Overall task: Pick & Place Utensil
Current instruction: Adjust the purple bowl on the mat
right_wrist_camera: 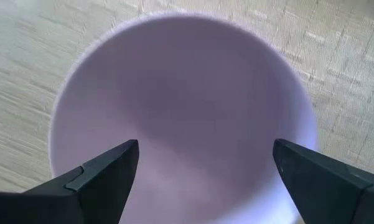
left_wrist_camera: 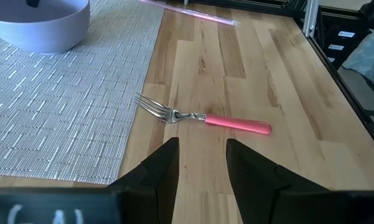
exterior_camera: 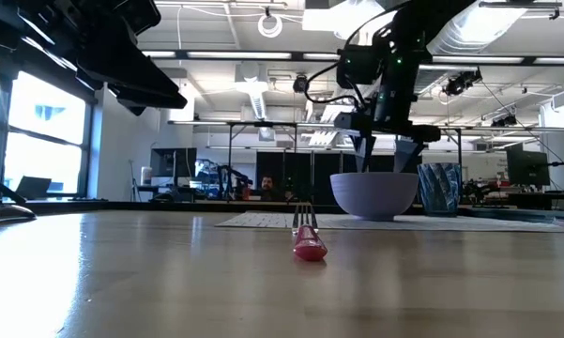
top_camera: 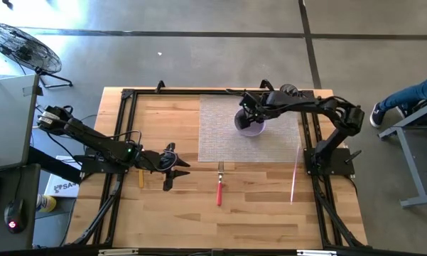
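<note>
The pink-handled metal fork [top_camera: 219,187] lay on the wooden surface [top_camera: 270,206] beside the mat, ungrasped. The left pincer [top_camera: 172,166] hovered near it, released, seemingly lined up for pickup; the right pincer [right_wrist_camera: 202,163] hung released above the lavender bowl [right_wrist_camera: 180,93].

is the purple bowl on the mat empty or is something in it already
Empty. The right wrist view looks straight down into the bowl and shows only its bare inside; the fork lies out on the table.

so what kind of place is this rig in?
Likely a robotics lab or workshop, not a home. The wooden table stands on a bare concrete floor with a floor fan nearby, and the low view shows open ceiling ducting, strip lights and equipment benches behind.
</note>
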